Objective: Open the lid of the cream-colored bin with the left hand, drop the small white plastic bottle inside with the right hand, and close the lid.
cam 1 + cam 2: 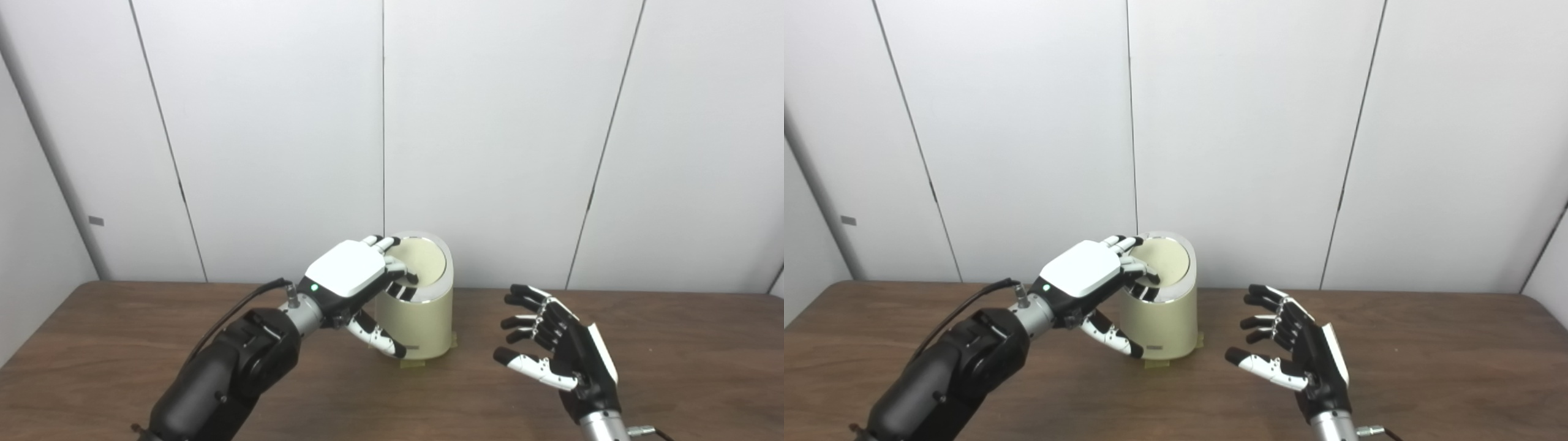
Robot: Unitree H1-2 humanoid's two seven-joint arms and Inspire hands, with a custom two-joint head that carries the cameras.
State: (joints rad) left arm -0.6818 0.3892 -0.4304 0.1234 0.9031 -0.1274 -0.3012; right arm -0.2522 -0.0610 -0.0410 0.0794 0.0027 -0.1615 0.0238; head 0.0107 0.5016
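1. Cream-coloured and cylindrical, the bin (pixel 422 321) stands in the left eye view on the brown wooden bench (pixel 674 349), near its far edge and close to the pale panelled wall (pixel 502 135). Bits of tape show at its foot.
2. Its round lid (pixel 421 260), ringed by a silver rim, sits tilted toward the camera, and I cannot tell whether it is fully down.
3. From the bin's left side, the left hand (pixel 358 278) lies over the near-left part of the lid, its fingers (pixel 398 269) curled down onto the lid's surface and rim. The thumb (pixel 378 334) reaches along the front of the bin's wall, so the hand is closed around the bin's top edge.
4. To the right of the bin and apart from it, the right hand (pixel 554 349) hovers over the bench with palm turned toward the bin, fingers partly curled, holding nothing.
5. No small white bottle shows anywhere in this view.
6. Seen from the right eye view, the left hand (pixel 1093 275) again rests on the lid (pixel 1165 260), fingertips pressing its near-left part, thumb against the bin (pixel 1167 324).
7. Here too the right hand (pixel 1295 349) is partly open and empty, clear of the bin, above the bench (pixel 1445 355).
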